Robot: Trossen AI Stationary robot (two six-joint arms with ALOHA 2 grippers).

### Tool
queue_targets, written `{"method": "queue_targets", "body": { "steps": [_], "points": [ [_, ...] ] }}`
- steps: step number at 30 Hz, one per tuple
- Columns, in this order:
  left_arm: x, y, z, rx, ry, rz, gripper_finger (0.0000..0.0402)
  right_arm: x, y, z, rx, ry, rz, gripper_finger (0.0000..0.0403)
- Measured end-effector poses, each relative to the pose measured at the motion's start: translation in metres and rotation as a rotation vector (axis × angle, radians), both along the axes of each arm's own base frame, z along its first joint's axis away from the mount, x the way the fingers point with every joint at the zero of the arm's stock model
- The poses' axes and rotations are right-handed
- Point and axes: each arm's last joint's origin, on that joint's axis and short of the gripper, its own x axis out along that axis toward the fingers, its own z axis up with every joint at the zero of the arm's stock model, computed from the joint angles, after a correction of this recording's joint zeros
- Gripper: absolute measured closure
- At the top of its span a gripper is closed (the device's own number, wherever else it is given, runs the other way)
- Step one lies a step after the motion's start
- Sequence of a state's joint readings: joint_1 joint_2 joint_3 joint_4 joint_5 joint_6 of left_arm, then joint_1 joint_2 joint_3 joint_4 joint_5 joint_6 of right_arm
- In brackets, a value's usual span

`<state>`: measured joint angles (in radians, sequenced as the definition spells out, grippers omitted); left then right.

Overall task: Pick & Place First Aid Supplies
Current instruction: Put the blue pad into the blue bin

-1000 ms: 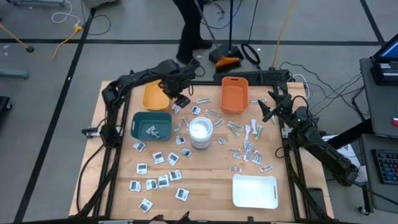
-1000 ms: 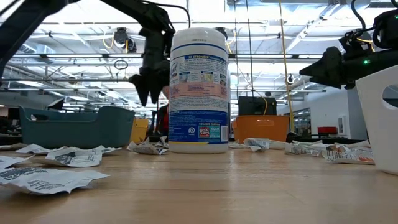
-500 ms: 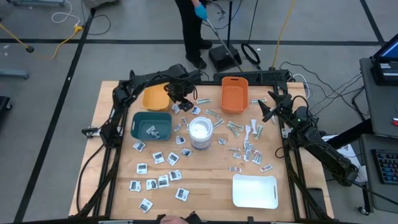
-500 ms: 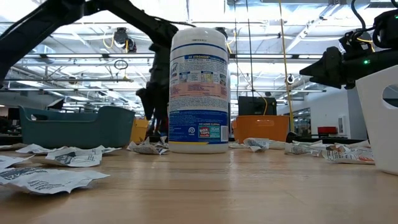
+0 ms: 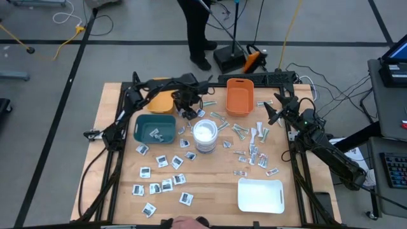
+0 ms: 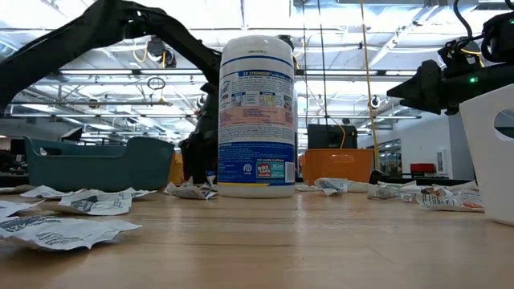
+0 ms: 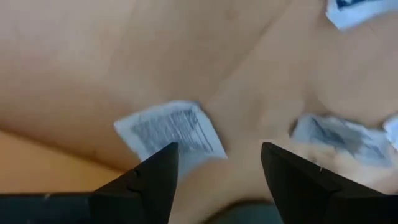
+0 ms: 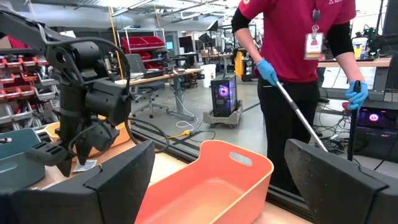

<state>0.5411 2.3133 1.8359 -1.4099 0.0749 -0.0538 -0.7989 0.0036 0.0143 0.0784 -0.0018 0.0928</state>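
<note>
Many small flat packets lie scattered on the wooden table: white squares with dark centres (image 5: pixel 162 162), pale-green strips (image 5: pixel 219 116), white-and-red sachets (image 5: pixel 254 152). My left gripper (image 5: pixel 189 111) is open and low over the packets between the yellow bin (image 5: pixel 159 100) and a white canister (image 5: pixel 205 135). In its wrist view its gripper (image 7: pixel 219 148) has a white packet with grey print (image 7: pixel 171 127) lying flat just beyond one fingertip, and another packet (image 7: pixel 339 137) beyond the other. My right gripper (image 5: pixel 273 109) is open and empty, held above the table's right side.
A teal bin (image 5: pixel 154 127) holding a few packets, an orange bin (image 5: pixel 239 97) and a white tray (image 5: pixel 261 194) stand on the table. The tall canister (image 6: pixel 257 116) stands mid-table. A person in a red shirt (image 8: pixel 298 56) works with a long-handled tool beyond the far edge.
My left gripper has gone down and a little toward the table's right and near edges, from beside the yellow bin toward the packets next to the canister. The person behind the table has shifted.
</note>
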Motion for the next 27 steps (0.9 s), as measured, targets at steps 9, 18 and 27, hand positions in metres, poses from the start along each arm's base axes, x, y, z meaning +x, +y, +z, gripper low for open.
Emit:
{"method": "queue_targets", "body": {
  "steps": [9, 18, 27],
  "points": [
    [0.001, 0.001, -0.006, -0.022, -0.009, -0.079, 0.0251, 0.000, 0.000, 0.000, 0.000, 0.000, 0.001, 0.0046],
    [0.001, 0.001, -0.006, -0.040, -0.023, -0.116, 0.0392, 0.000, 0.000, 0.000, 0.000, 0.000, 0.000, 0.0046],
    [-0.003, 0.001, 0.036, 0.023, -0.113, -0.114, 0.0397, 0.000, 0.000, 0.000, 0.000, 0.000, 0.000, 0.0046]
  ]
}}
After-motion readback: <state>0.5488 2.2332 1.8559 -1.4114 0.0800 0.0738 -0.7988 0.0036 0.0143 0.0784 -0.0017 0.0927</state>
